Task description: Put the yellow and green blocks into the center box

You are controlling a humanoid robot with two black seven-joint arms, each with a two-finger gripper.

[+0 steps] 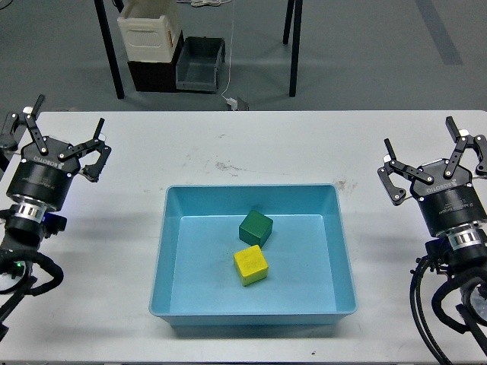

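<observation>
A light blue box (344,262) sits in the middle of the white table. Inside it lie a green block (256,226) and, just in front of it and touching it, a yellow block (250,265). My left gripper (55,138) is open and empty at the table's left side, well away from the box. My right gripper (432,153) is open and empty at the table's right side, also away from the box.
The white table (243,144) spans the view. Behind its far edge on the floor stand a cream bin (148,30), a grey crate (199,64) and black table legs (291,47).
</observation>
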